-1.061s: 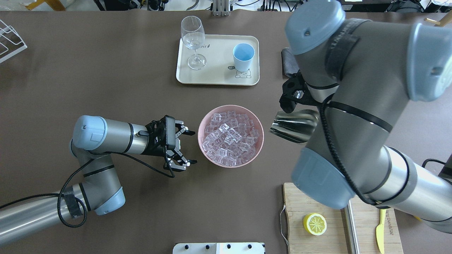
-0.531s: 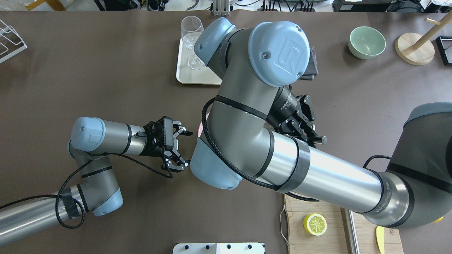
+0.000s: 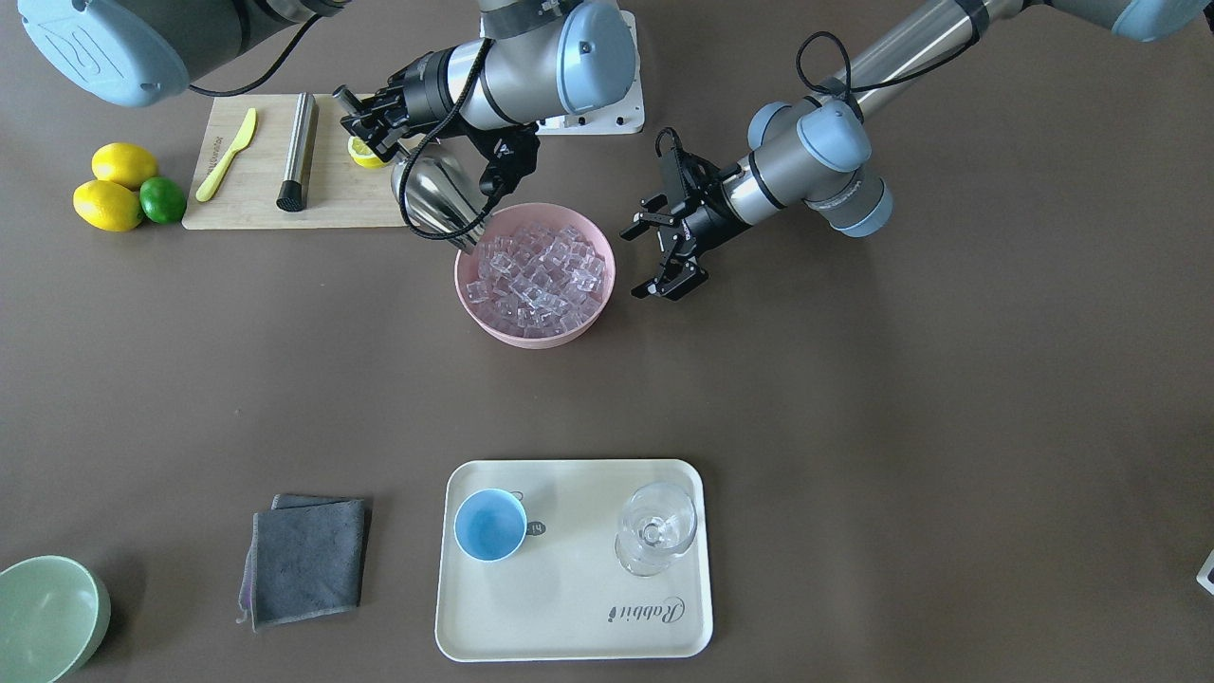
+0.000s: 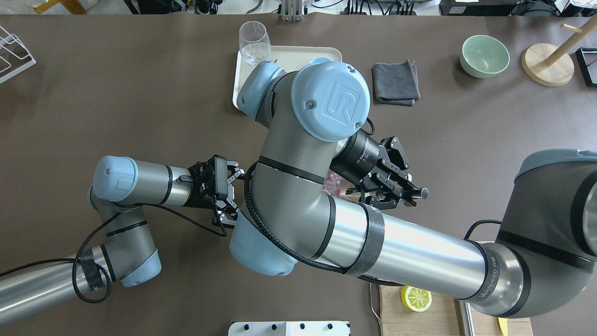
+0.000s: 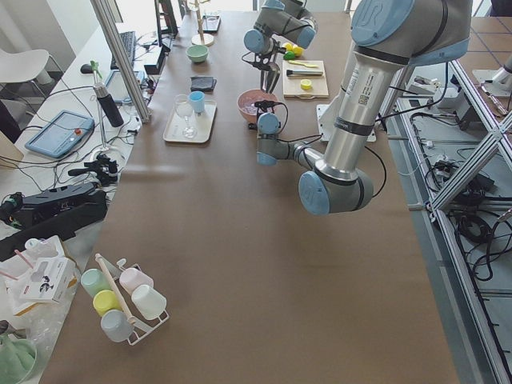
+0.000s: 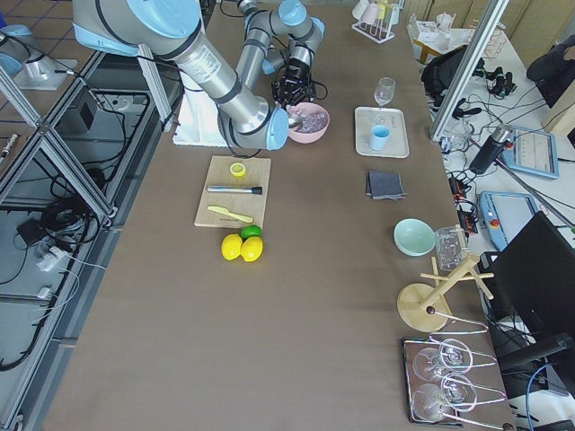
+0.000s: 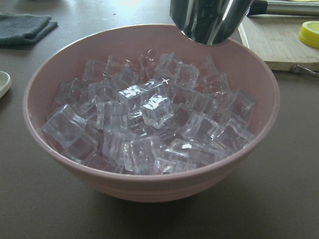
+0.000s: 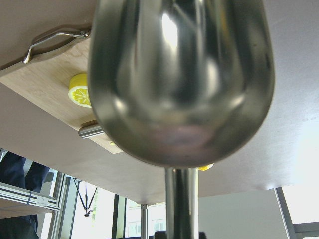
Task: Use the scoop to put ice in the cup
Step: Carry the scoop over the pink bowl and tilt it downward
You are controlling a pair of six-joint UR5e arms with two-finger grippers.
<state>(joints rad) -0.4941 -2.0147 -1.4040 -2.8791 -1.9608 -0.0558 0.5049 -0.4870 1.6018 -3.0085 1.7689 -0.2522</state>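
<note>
The ice fills a pink bowl at mid-table; the left wrist view shows the cubes up close. My right gripper is shut on the rod handle of the steel scoop, which tilts down with its mouth at the bowl's rim. The scoop also shows in the left wrist view and the right wrist view. My left gripper is open and empty beside the bowl. The light-blue cup stands empty on a cream tray. From overhead my right arm hides the cup and most of the bowl.
A stemmed glass shares the tray. A cutting board holds a steel cylinder, a yellow knife and a lemon half. Lemons and a lime, a grey cloth and a green bowl lie around.
My right arm has swung in over the pink bowl, carrying the scoop from beside the bowl to its rim. The left arm has barely moved.
</note>
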